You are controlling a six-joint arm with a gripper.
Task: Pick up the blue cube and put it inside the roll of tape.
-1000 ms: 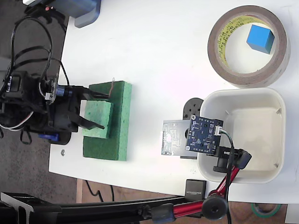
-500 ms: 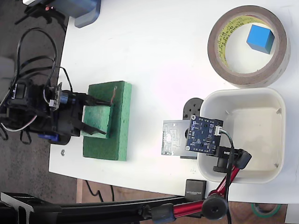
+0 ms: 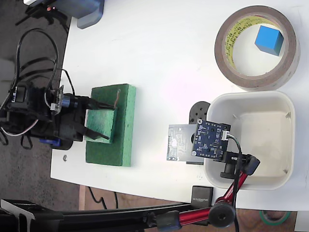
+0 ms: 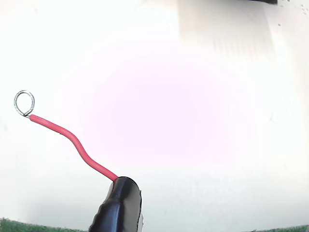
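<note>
Fixed view: small bright-blue cube (image 3: 268,40) already inside big brown tape ring (image 3: 256,47), far from black end effector (image 3: 98,119), spread open over green sponge (image 3: 112,124). Best left alone.

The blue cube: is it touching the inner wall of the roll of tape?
Touching. In the fixed view, white table shows only to the left of and below the blue cube inside the roll of tape.

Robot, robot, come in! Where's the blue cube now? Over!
Gripper open over green sponge, holding nothing. Blue cube sits inside roll of tape. Nothing in the way.
</note>
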